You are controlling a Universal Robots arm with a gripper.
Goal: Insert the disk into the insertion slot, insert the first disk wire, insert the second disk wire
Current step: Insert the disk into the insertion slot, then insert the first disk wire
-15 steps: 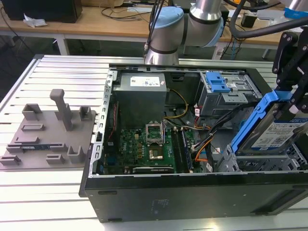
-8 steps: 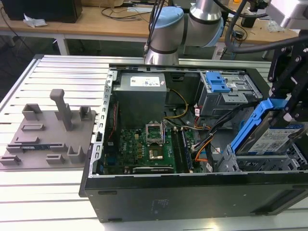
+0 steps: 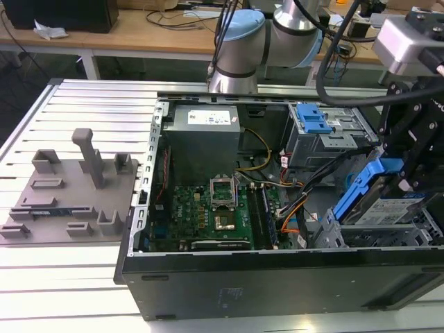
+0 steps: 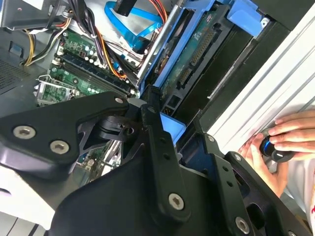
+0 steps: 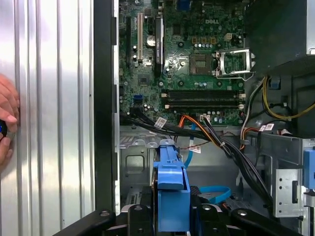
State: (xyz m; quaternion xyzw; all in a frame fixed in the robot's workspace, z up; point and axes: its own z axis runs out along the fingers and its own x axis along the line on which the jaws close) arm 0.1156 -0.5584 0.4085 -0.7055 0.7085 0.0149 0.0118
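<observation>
1. Counter (image 3: 83,104): ribbed metal top that carries everything listed below and extends well beyond the jaws.
2. Computer case (image 3: 277,284): black, lying on its side with the cover off. The jaws hang over its end at the exterior view's right.
3. Robot arm (image 3: 243,41): silver and light blue, standing behind the case and reaching across to the jaws.
4. Circuit board (image 3: 215,208): green, flat on the case floor, well apart from the jaws.
5. Grey tray (image 3: 69,194): moulded holder with upright posts, on the counter outside the case, far from the jaws.
6. Insertion slot (image 3: 331,232): grey sheet-metal cage just beneath the jaws.
7. Disk (image 3: 392,208): silver drive in a bright blue frame, tilted. Its lower end is at the mouth of the cage and its upper end is raised between the jaws. How far it has entered cannot be told.
8. Jaws (image 3: 399,182): black, closed on the blue frame of the disk.
9. Second disk wire (image 5: 212,188): flat light-blue cable, lying in a loop on the case floor near the jaws.
10. Hand (image 4: 288,142): a person's, on the counter outside the case wall, fingers around a small black-and-blue knob (image 4: 275,152), apart from the jaws.
</observation>
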